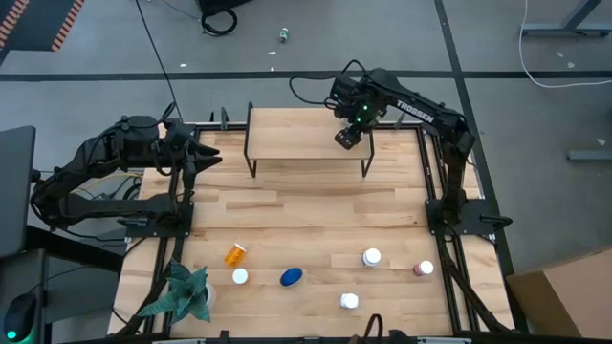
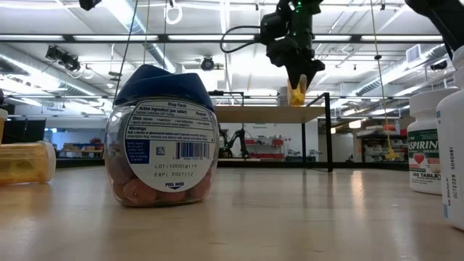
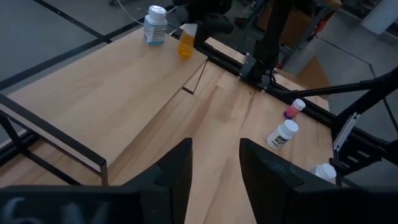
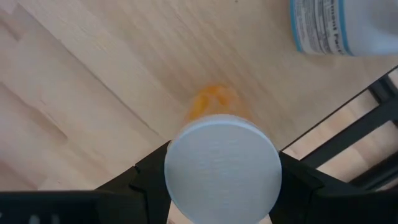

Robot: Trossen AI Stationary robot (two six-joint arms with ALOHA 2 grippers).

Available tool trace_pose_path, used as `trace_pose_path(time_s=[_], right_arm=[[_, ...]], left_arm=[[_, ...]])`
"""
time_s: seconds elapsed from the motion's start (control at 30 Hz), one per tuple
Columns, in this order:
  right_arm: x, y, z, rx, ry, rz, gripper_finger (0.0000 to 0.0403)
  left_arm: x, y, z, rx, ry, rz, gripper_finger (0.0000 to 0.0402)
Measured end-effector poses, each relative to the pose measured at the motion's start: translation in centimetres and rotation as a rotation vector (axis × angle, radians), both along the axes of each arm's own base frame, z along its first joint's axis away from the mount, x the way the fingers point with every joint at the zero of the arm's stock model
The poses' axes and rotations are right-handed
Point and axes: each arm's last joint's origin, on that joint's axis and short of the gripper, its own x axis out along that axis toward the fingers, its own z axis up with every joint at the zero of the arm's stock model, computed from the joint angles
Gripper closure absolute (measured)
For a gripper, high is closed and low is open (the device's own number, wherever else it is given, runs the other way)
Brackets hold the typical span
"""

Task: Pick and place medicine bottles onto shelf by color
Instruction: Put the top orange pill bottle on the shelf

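Waiting beside the shelf (image 1: 306,134), the left gripper (image 3: 214,168) stood part-open and empty, while the right gripper (image 1: 348,137) clamped an orange bottle (image 4: 221,163) by its cap, hanging it above the board beside a white bottle (image 3: 155,25).

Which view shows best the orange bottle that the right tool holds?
The low view: the orange bottle hangs in the right tool above the shelf. The right wrist view shows mostly its white cap; the left wrist view shows it far off; the high view hides it.

Bare shelf (image 1: 287,134) board leftward; white bottle (image 3: 155,25) beside right hand (image 1: 348,136).
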Motion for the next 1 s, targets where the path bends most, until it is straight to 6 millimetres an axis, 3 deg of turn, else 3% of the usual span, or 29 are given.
trace_pose_path(time_s=[1.0], right_arm=[[0.25, 0.39, 0.00, 0.019, -0.005, -0.090, 0.0168]], left_arm=[[-0.12, -0.04, -0.27, 0.009, 0.034, -0.009, 0.0255]])
